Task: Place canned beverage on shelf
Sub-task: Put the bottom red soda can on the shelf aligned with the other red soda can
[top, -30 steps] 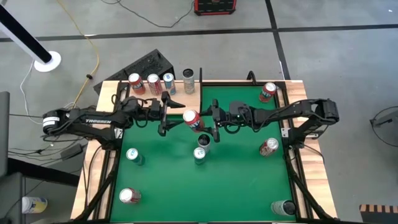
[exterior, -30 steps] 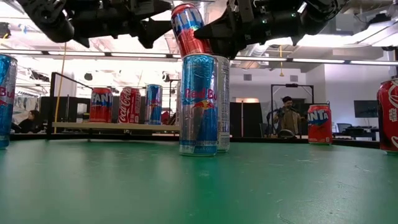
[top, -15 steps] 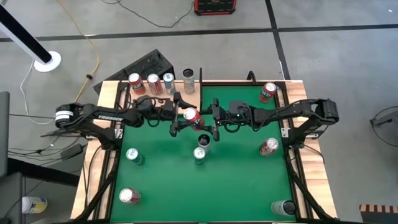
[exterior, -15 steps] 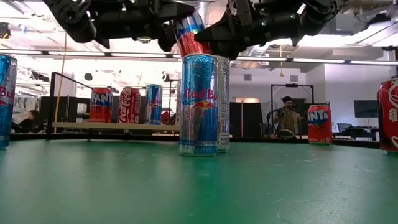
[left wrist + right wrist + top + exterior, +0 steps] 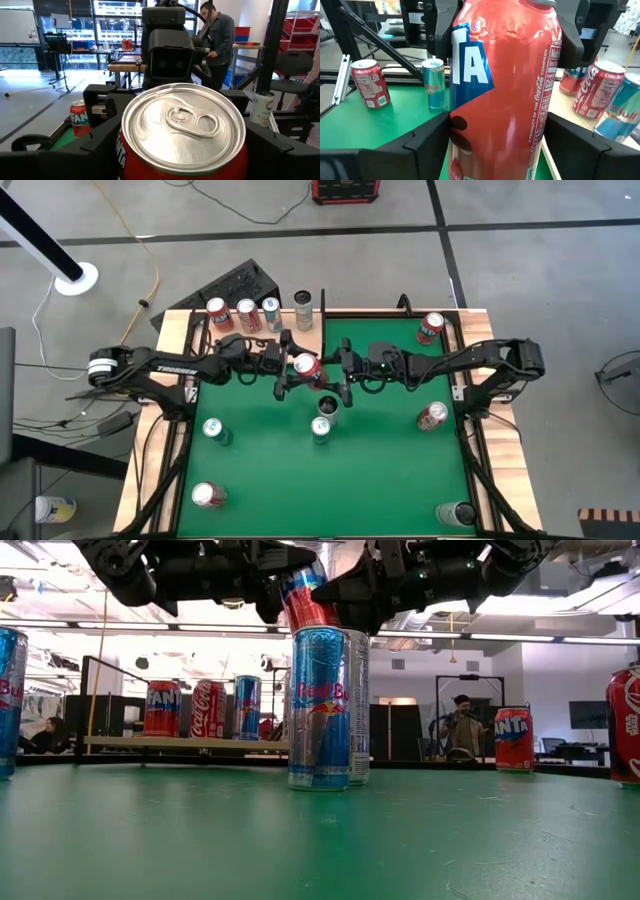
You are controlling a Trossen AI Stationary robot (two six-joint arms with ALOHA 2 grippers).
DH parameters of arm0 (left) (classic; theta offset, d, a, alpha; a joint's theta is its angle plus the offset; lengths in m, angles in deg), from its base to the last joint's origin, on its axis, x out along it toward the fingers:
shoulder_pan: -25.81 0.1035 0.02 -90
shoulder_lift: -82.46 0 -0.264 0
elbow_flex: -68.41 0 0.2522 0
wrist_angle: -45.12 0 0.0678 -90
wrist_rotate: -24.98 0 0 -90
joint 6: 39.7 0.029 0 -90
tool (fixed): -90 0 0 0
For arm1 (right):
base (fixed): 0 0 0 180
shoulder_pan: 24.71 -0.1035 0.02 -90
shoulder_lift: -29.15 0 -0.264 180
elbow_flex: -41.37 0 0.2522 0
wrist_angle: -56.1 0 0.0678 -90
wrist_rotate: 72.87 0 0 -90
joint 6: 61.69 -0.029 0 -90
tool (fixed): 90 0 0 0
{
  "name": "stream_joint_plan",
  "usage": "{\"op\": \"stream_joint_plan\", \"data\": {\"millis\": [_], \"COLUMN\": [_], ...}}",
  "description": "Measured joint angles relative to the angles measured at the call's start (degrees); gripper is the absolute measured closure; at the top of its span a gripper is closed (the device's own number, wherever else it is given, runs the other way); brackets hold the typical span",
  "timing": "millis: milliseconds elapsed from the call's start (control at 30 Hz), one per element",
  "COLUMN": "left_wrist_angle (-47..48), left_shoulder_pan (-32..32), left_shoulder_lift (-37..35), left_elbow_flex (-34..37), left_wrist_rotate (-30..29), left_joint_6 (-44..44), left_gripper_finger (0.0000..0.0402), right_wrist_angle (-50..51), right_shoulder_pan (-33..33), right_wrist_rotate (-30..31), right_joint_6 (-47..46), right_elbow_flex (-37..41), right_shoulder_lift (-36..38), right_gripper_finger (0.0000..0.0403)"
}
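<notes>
A red Fanta can (image 5: 307, 367) hangs tilted in the air over mid-table, between my two grippers. My left gripper (image 5: 288, 370) reaches in from the left and is shut on the can's top end (image 5: 182, 125). From the right, my right gripper (image 5: 343, 377) is shut on the can's lower body (image 5: 505, 90). The shelf (image 5: 300, 338), a pale-wood board at the table's far left, has four cans standing on it (image 5: 245, 312). In the low view the held can (image 5: 303, 595) shows above a standing Red Bull can (image 5: 320, 705). My left gripper pinches the can's side wall just below the top rim (image 5: 126, 159) between its two fingers (image 5: 102, 145). The fingers come in about level from the table's left. The can's lid is tipped toward this gripper. My right gripper pinches the can's lower body (image 5: 457, 150) between its two fingers (image 5: 425, 145), coming in about level from the table's right. The can is lifted clear of the table, tilted, with its top leaning away from this gripper.
A Red Bull can (image 5: 320, 427) and a dark can (image 5: 325, 402) stand on the green felt just near of the grippers. More cans stand around the table (image 5: 213, 430) (image 5: 208, 495) (image 5: 432, 415) (image 5: 430, 328) (image 5: 455, 513). A person (image 5: 462, 725) is in the room behind.
My left gripper has moved toward the table's right edge, up to the held can, and its fingers now stand at the can's top end. The can and my right gripper have stayed where they were.
</notes>
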Motion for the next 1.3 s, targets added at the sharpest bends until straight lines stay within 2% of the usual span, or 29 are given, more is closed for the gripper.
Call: {"op": "stream_joint_plan", "data": {"millis": [133,367,533,633,767,1000,1133,1300], "left_wrist_angle": [8.45,26.85,42.91,48.35,45.41,31.95,26.35,24.54], "left_shoulder_pan": [0.81,2.66,3.69,4.73,8.69,18.05,20.39,20.66], "left_shoulder_lift": [-5.39,-18.65,-27.19,-30.18,-31.52,-29.41,-27.16,-23.87], "left_elbow_flex": [0.04,0.12,0.09,0.34,4.96,15.44,17.93,19.69], "left_wrist_rotate": [-0.83,-9.13,-19.53,-25.41,-26.20,-25.63,-25.33,-25.20], "left_joint_6": [2.01,8.06,12.46,13.73,13.19,7.81,6.51,6.42], "left_gripper_finger": [0.0121,0.0121,0.0121,0.0121,0.0121,0.0121,0.0121,0.0121], "right_wrist_angle": [1.43,3.94,4.76,5.05,4.66,4.73,4.80,4.74], "right_shoulder_pan": [0.59,2.33,2.67,2.67,2.67,2.06,1.73,1.79], "right_wrist_rotate": [-0.15,-0.24,-0.18,-0.17,-0.16,0.04,0.04,0.07], "right_joint_6": [0.16,-0.09,-0.23,-0.19,0.05,-0.25,-0.25,-0.30], "right_elbow_flex": [0.03,0.16,0.11,0.15,0.15,0.15,0.15,0.15], "right_shoulder_lift": [1.25,2.98,3.16,3.12,3.12,3.10,3.10,3.08], "right_gripper_finger": [0.0060,0.0053,0.0058,0.0058,0.0058,0.0058,0.0058,0.0059]}}
